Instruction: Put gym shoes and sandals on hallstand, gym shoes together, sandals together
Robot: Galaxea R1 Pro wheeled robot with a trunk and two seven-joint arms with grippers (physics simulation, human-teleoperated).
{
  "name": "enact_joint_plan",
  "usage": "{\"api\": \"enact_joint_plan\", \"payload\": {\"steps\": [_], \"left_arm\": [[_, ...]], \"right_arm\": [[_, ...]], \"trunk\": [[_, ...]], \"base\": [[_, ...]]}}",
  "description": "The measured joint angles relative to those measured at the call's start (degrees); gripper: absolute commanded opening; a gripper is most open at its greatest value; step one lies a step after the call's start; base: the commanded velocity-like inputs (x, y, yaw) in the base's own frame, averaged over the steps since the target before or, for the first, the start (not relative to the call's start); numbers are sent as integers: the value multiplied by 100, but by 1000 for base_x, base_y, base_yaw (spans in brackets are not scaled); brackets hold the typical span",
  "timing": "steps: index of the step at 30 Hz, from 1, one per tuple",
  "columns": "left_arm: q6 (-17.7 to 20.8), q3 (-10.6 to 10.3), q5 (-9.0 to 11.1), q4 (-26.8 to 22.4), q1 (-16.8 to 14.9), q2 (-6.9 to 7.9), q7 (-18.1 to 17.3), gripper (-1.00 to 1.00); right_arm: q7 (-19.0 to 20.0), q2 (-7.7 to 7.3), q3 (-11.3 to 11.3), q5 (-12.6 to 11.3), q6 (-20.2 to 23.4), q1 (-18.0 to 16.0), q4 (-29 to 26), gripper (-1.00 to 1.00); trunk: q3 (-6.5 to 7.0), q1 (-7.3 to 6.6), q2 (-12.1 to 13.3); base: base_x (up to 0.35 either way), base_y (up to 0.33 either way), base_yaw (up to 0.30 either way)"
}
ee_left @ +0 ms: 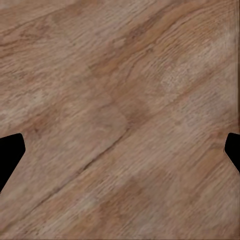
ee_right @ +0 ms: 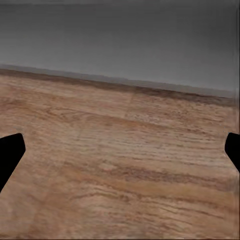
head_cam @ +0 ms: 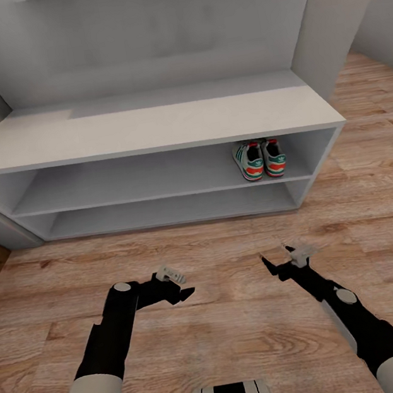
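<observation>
Left tool spread wide, empty, over corridor floor. Hallstand ahead; gym shoes side by side, upper shelf, right end. Right tool spread, empty. Sandals unseen. Risk: sandals shelved apart, or knocking gym shoes off shelf.

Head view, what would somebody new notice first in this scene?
The two gym shoes stand side by side on the upper open shelf of the grey-white hallstand, toward its right end, their red-orange heels facing out. In front, the left end effector and the right end effector hang open and empty over the wood-grain corridor floor.
</observation>
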Motion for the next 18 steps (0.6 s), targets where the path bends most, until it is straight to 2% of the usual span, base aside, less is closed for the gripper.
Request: {"api": "enact_joint_plan", "payload": {"steps": [1, 2, 5, 8, 9, 13, 14, 18], "left_arm": [[-49, -1, 9, 11, 0, -15, 1, 100], [-52, -2, 9, 12, 0, -16, 2, 100], [-179, -11, 28, 20, 0, -61, 8, 100], [-221, -17, 31, -19, 0, -100, 15, 100], [-222, -18, 31, -18, 0, -101, 15, 100], [-229, -19, 27, -81, 0, -121, 26, 100], [-230, -20, 26, -81, 0, -121, 26, 100], [-232, -15, 14, -112, 0, -131, 32, 100]], "right_arm": [[9, -69, -14, -8, 28, 223, -293, 100], [10, -71, -14, -9, 29, 233, -304, 100], [22, -261, -86, -29, 201, 846, -1110, 100], [23, -381, -290, -31, 398, 1395, -1772, 100], [23, -382, -293, -32, 400, 1403, -1779, 100], [57, -461, -901, -34, 533, 1977, -2217, 100], [58, -460, -908, -34, 533, 1982, -2220, 100], [242, -490, -1607, -23, 593, 2286, -2353, 100]], "trunk": [[0, 0, 0], [0, 0, 0], [0, 0, 0], [0, 0, 0], [0, 0, 0], [0, 0, 0], [0, 0, 0], [0, 0, 0]], "base": [[0, 0, 0], [0, 0, 0], [0, 0, 0], [0, 0, 0], [0, 0, 0], [0, 0, 0], [0, 0, 0], [0, 0, 0]]}}
